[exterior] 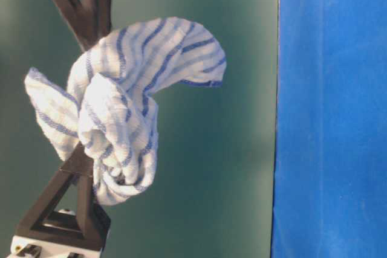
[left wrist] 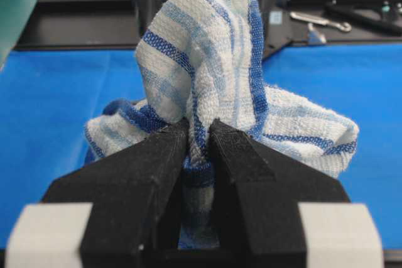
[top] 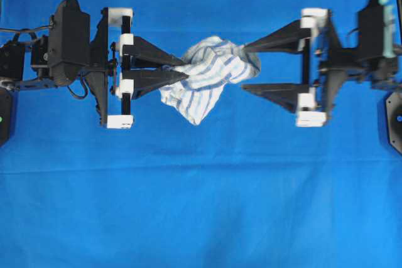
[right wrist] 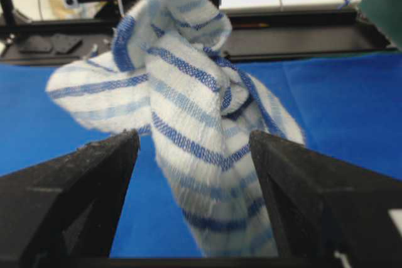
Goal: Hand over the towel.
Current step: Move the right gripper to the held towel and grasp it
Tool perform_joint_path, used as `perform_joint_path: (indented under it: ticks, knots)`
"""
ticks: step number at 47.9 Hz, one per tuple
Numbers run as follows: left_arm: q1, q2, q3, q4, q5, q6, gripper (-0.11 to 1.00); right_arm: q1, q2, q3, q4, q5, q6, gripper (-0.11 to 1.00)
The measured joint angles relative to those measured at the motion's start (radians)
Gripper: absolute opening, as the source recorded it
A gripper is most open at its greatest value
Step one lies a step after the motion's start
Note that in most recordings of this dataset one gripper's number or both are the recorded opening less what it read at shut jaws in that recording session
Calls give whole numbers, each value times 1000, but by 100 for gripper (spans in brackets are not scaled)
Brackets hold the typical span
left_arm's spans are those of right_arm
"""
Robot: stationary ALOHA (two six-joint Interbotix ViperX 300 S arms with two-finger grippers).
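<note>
The striped towel (top: 210, 73) is pinched at its left end by the left pincer (top: 186, 69). It is stretched rightward between the wide-spread, empty jaws of the right pincer (top: 244, 67), above the blue-covered tabletop (top: 201, 205).

Your towel (top: 210, 75) hangs above the bench (top: 201, 205), between left pincer (top: 184, 69) and right pincer (top: 244, 67).

a plain blue cloth (top: 201, 205) (spread flat) covers the table.

No lettering, label or number can be read anywhere, though the blurred background clutter may hide some.
</note>
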Motion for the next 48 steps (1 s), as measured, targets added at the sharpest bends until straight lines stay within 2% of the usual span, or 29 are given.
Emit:
perform_joint_path:
  ticks: [21,37,39,41,48]
  knots:
    - [0,0,0,0,-18,0,8,3,242,-198,9,-2,2,72]
    - [0,2,0,0,-21,0,8,6,273,-236,8,20,0,70]
    - [0,0,0,0,-23,0,8,6,273,-236,8,26,-8,65]
    - [0,0,0,0,-25,0,8,8,273,-236,6,31,-11,56]
    - [-2,0,0,0,-35,0,8,12,273,-236,-3,38,-11,19]
